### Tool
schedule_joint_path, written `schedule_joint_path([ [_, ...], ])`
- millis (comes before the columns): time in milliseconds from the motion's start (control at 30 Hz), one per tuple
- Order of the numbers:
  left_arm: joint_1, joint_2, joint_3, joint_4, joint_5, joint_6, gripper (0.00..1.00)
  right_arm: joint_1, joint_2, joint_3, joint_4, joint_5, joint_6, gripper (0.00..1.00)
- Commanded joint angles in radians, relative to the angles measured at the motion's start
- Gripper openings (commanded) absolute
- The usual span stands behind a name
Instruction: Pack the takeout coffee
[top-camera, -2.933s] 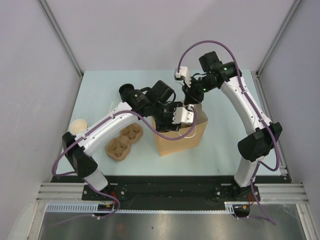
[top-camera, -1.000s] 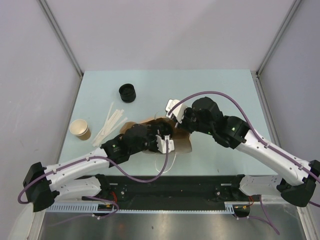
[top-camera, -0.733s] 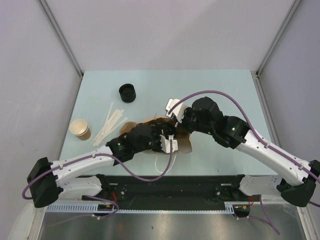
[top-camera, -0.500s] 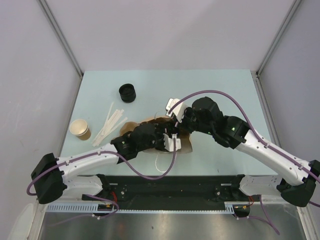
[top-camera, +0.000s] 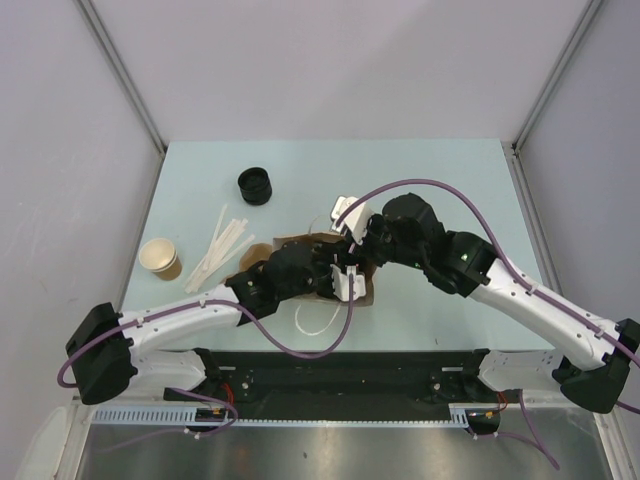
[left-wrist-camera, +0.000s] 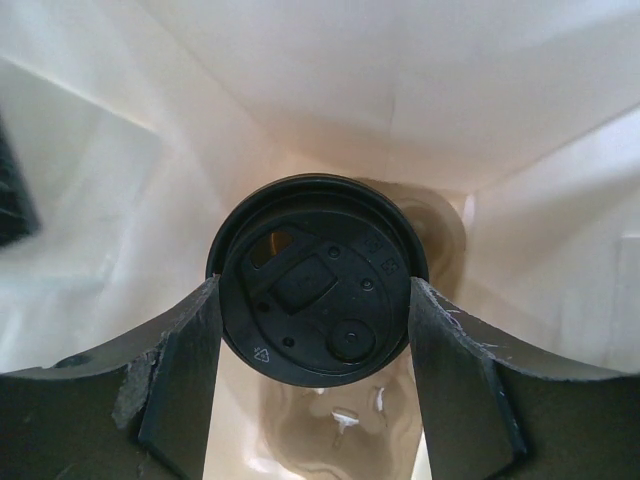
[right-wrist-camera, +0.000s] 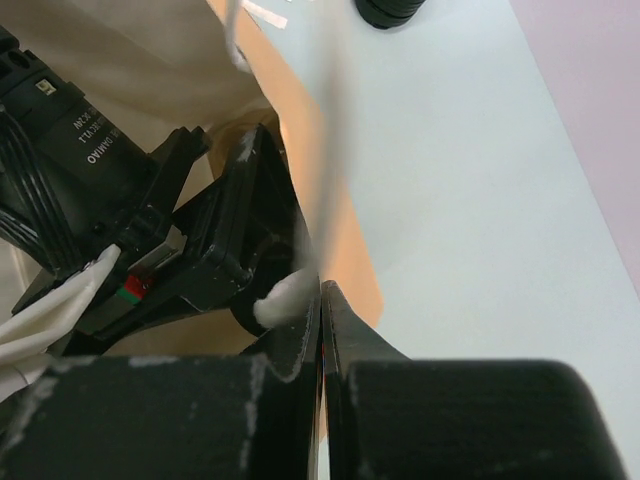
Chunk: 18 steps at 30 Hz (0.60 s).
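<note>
The takeout coffee (left-wrist-camera: 300, 250) shows its round black lid in the left wrist view, deep inside the paper bag (top-camera: 366, 293). My left gripper (left-wrist-camera: 313, 300) reaches into the bag, its fingers (left-wrist-camera: 180, 370) pressed against both sides of the lid. In the top view that gripper (top-camera: 346, 282) sits at the bag's mouth and the cup is hidden. My right gripper (right-wrist-camera: 322, 285) is shut on the bag's rim (right-wrist-camera: 300, 130), and it holds the bag from the far side (top-camera: 352, 224).
A lidless tan cup (top-camera: 160, 257) stands at the left. A stack of black lids (top-camera: 255, 185) sits farther back, also at the top of the right wrist view (right-wrist-camera: 390, 10). White sticks (top-camera: 222, 248) lie between them. The bag's white handle loop (top-camera: 318, 320) trails toward the near edge.
Over the last second my left arm has pushed farther right into the bag, and the bag and its handle loop have shifted slightly. The right arm has hardly moved. Earlier the bag stood upright.
</note>
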Motion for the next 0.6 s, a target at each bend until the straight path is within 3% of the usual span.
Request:
schedule_joint_path([
  [0, -0.007, 0.005, 0.047, 0.053, 0.039, 0.014, 0.23, 0.0, 0.001, 0.004, 0.065, -0.007, 0.021, 0.0],
  [567, -0.007, -0.007, 0.019, -0.061, 0.019, 0.029, 0.21, -0.009, -0.012, 0.002, 0.069, 0.025, -0.028, 0.0],
])
